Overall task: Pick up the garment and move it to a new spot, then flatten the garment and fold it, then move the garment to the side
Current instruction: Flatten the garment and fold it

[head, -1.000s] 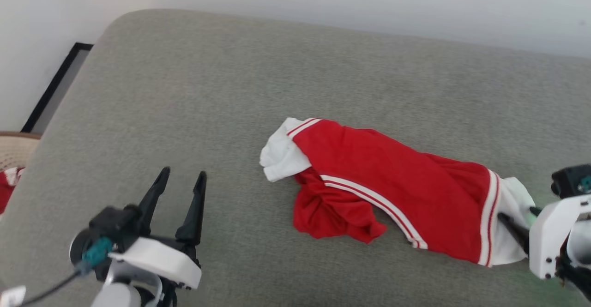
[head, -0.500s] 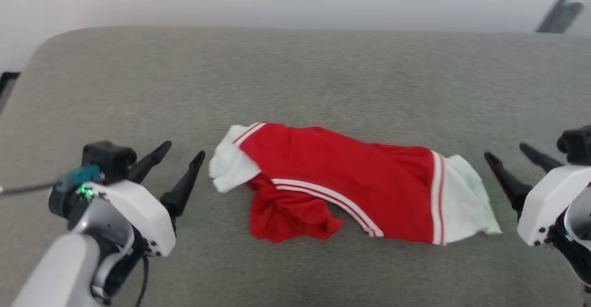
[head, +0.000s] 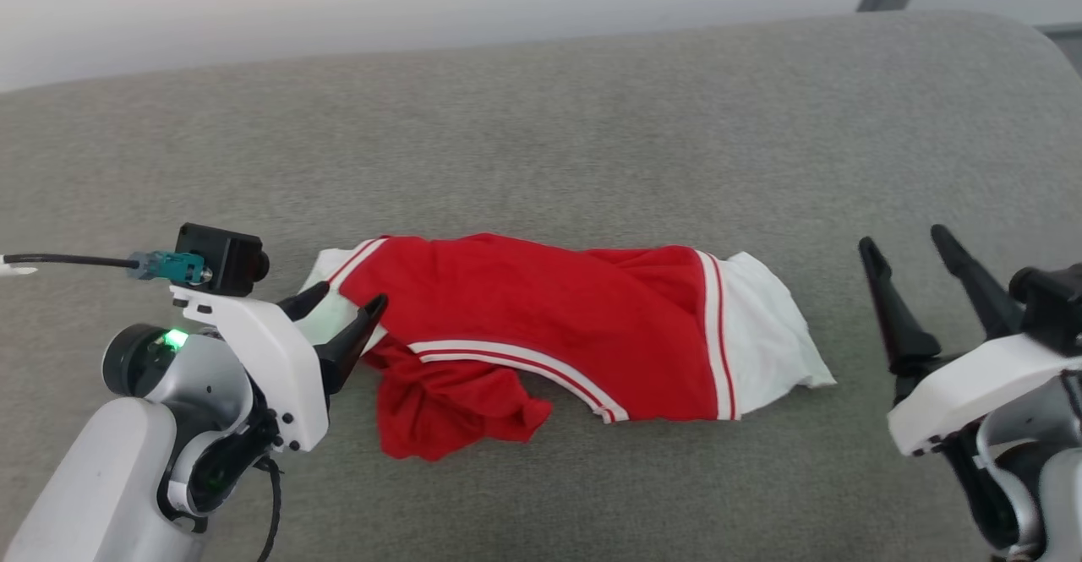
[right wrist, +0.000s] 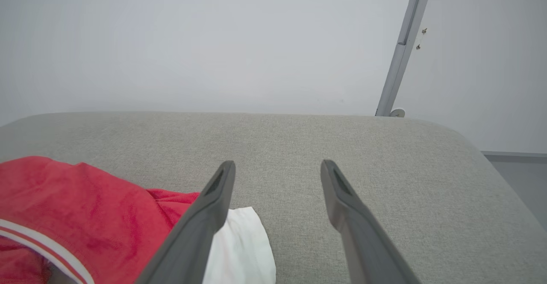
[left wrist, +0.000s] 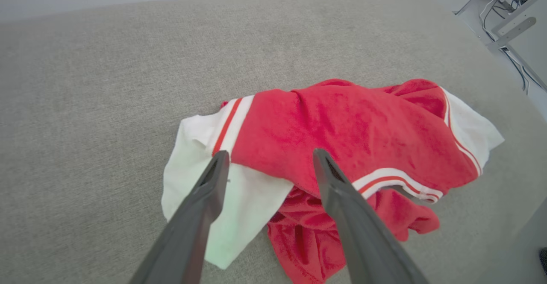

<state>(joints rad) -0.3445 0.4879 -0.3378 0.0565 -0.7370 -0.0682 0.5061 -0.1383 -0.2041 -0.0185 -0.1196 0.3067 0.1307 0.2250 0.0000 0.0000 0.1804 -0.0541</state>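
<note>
The garment (head: 541, 325) lies stretched left to right on the grey cushion (head: 592, 122), bright red with white ends and double white stripes; a crumpled red fold bulges at its lower left. My left gripper (head: 345, 302) is open over the garment's left white end, its fingers straddling the striped edge (left wrist: 230, 126) in the left wrist view, holding nothing. My right gripper (head: 906, 239) stands open to the right of the garment's white right end (right wrist: 241, 245), apart from it.
The grey cushion's rounded right corner (right wrist: 470, 147) drops off toward a grey floor. A metal pole (right wrist: 404, 45) leans on the pale wall behind. Cables and a white frame (left wrist: 513, 10) show past the cushion's far right.
The camera has swung right, shifting the whole picture left. My right gripper has lifted away from the garment's white right end. My left gripper has come over the garment's left end.
</note>
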